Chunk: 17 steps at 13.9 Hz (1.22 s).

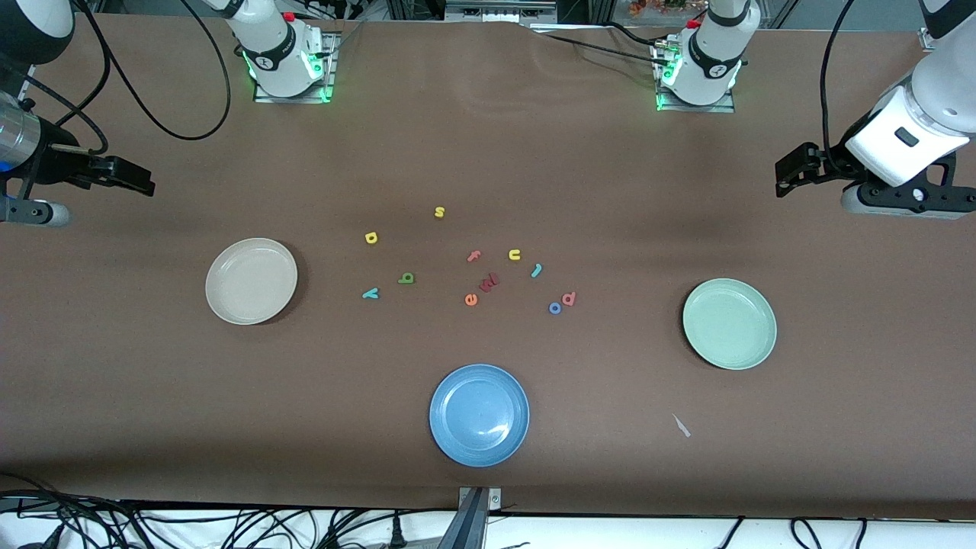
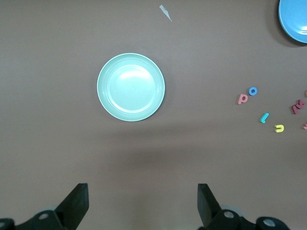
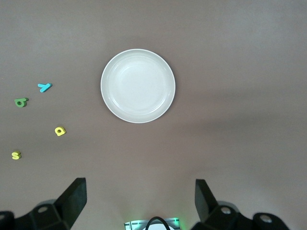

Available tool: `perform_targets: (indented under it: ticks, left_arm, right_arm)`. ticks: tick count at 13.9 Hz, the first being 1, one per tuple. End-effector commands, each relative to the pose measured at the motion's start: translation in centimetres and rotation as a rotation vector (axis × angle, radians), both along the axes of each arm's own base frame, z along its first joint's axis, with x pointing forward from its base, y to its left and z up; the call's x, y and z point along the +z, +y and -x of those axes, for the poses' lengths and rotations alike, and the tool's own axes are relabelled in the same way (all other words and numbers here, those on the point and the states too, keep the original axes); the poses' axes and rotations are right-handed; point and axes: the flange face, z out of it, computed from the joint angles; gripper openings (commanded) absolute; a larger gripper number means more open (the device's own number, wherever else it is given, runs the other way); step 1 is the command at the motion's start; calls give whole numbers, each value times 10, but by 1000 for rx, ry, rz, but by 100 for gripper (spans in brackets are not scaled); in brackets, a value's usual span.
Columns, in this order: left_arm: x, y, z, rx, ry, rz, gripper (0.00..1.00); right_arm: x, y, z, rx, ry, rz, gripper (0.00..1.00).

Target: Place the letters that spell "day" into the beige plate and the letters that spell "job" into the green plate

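The yellow d [image 1: 371,238], green a [image 1: 406,278] and teal y [image 1: 370,293] lie on the table beside the beige plate [image 1: 251,280]; the teal j [image 1: 537,270], blue o [image 1: 555,308] and pink b [image 1: 568,298] lie toward the green plate [image 1: 729,323]. My left gripper [image 2: 143,201] hangs with jaws spread wide near the green plate, my right gripper [image 3: 140,199] likewise near the beige one, both holding nothing.

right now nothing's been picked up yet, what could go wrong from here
1. The blue o lies close to the pinkish-red letter, so gripping one may knock the other.
2. The yellow s and yellow u lie among the needed letters and could be taken by mistake.
3. The blue plate could be mistaken for the green plate or beige plate.
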Motion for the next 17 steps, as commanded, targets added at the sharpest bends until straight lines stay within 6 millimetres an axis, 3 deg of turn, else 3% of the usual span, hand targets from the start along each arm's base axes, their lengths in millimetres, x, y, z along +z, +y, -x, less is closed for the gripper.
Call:
perform_targets:
  ticks: [1, 12, 15, 17]
  left_arm:
    - [6, -2, -1, -5, 1, 30, 100]
    - [-1, -18, -11, -32, -36, 37, 100]
    - [-21, -60, -12, -104, -3, 31, 100]
    - [-48, -83, -18, -156, 45, 38, 100]
  right_arm:
    - [3, -1, 2, 9, 8, -15, 100]
    - [2, 1, 2, 5, 11, -16, 100]
    - [0, 17, 2, 27, 13, -14, 100]
    - [-5, 30, -1, 48, 16, -15, 100]
